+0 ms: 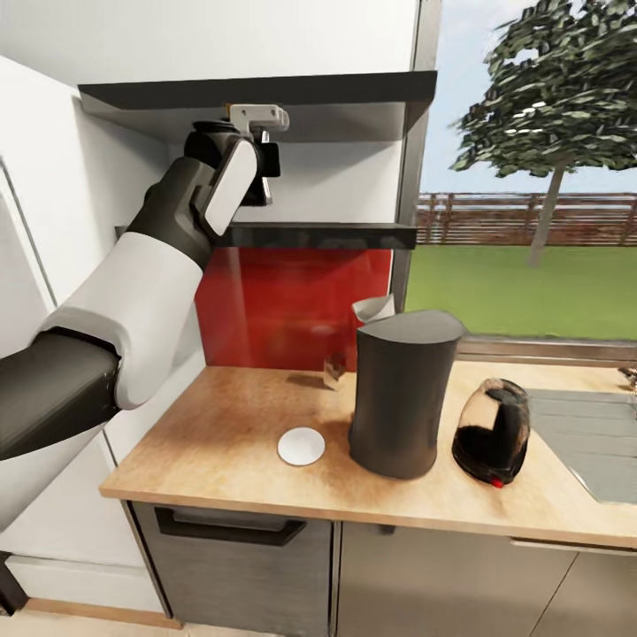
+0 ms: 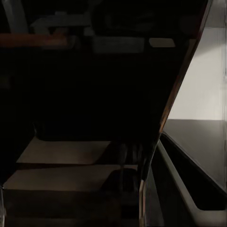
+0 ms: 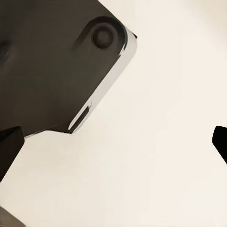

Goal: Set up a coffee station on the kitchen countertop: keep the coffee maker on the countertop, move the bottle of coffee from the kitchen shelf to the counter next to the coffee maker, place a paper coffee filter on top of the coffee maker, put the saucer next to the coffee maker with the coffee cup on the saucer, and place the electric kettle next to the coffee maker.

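Left gripper (image 1: 263, 159) at kitchen shelf (image 1: 354, 234); grasp unclear

No text, label, brand, number or sign can be read anywhere in these pictures. The tall matte dark-grey tapered coffee maker (image 1: 402, 394) and the rounded clear-glass kettle with black base (image 1: 492, 431) on the light tan wooden counter (image 1: 212, 451) carry plain, unmarked surfaces.

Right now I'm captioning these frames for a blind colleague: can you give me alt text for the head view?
The robot's left arm reaches up to the black shelf, its hand hidden behind the wrist. On the wooden countertop below stand a tall dark coffee maker, a white saucer to its left and a glass kettle to its right, beside a window.
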### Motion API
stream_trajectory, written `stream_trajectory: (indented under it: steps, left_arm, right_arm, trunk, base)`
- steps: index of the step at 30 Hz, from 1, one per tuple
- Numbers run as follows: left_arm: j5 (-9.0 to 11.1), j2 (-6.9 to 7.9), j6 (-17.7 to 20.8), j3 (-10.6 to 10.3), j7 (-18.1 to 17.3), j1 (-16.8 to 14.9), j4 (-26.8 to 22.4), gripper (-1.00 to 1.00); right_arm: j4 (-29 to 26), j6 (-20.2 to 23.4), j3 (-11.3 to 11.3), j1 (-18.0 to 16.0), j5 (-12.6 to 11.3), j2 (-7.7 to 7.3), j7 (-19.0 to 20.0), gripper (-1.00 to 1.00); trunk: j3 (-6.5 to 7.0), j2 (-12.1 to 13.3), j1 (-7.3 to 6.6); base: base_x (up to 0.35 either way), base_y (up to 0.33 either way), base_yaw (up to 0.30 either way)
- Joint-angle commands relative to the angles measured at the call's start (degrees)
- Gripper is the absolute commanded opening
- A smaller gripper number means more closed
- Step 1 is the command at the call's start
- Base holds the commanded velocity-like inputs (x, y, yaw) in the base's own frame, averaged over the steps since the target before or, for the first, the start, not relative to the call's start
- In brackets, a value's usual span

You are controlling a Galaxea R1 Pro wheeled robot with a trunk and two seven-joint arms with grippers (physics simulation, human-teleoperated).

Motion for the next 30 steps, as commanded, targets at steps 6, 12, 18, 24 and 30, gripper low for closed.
stream_trajectory:
  steps: [6,12,18,24,30]
  left_arm:
    - [0.36,0.0,0.2,-0.08,0.34,-0.05,-0.24,-1.0]
    - [0.36,0.0,0.2,-0.01,0.34,-0.05,-0.27,-1.0]
    - [0.44,0.0,0.21,0.01,0.34,-0.05,-0.27,-1.0]
    - [0.45,0.0,0.2,0.02,0.32,-0.05,-0.27,-1.0]
    - [0.65,0.0,0.23,0.02,0.25,-0.03,0.59,-1.0]
  right_arm:
    - [-0.04,-0.14,-0.48,-0.02,-0.09,-0.1,0.32,1.0]
    - [-0.05,-0.14,-0.49,-0.04,-0.17,-0.19,0.33,1.0]
    - [-0.05,-0.14,-0.5,-0.02,-0.18,-0.21,0.33,1.0]
    - [-0.05,-0.14,-0.5,-0.02,-0.18,-0.22,0.33,1.0]
    - [-0.18,-0.14,-0.57,-0.08,-0.31,-0.32,0.37,1.0]
  trunk:
    - [-0.11,-0.11,0.0]
    - [-0.11,-0.11,0.0]
    - [-0.11,-0.11,0.0]
    - [-0.11,-0.11,0.0]
    - [-0.11,-0.11,0.0]
  base:
    - [-0.163,0.0,0.0]
    - [-0.179,0.0,0.0]
    - [-0.098,0.0,0.0]
    - [-0.199,0.0,0.0]
    - [-0.033,0.0,0.0]
